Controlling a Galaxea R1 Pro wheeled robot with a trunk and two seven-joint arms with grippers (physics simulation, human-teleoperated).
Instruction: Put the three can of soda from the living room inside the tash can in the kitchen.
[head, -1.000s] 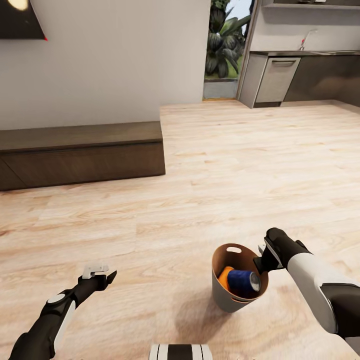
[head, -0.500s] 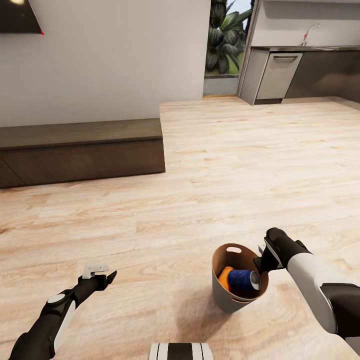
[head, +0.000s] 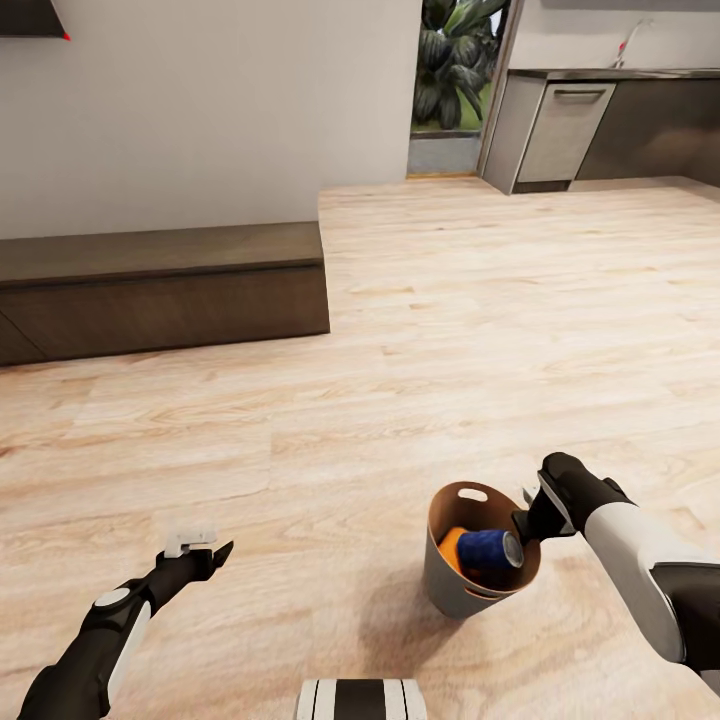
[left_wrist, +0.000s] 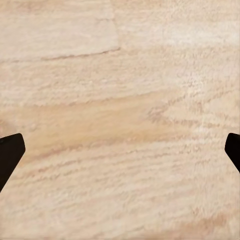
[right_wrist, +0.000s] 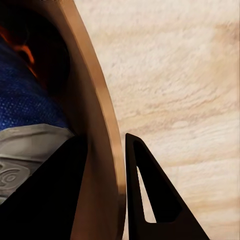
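Tash can (head: 450, 585) with blue can (head: 489, 551) and orange can (head: 450, 549) inside, rim pinched by right gripper (head: 527, 522).

Robot body: two black-and-white arms, striped base.
Left gripper (head: 200, 545) has black fingers and a white block; right gripper (head: 527, 518) is black; forearm shells are white.

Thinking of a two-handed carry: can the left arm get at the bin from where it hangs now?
Probably yes: only bare floor lies between the open left claw and the bin.

head view high, down over floor (head: 400, 330) — wrist views close above it
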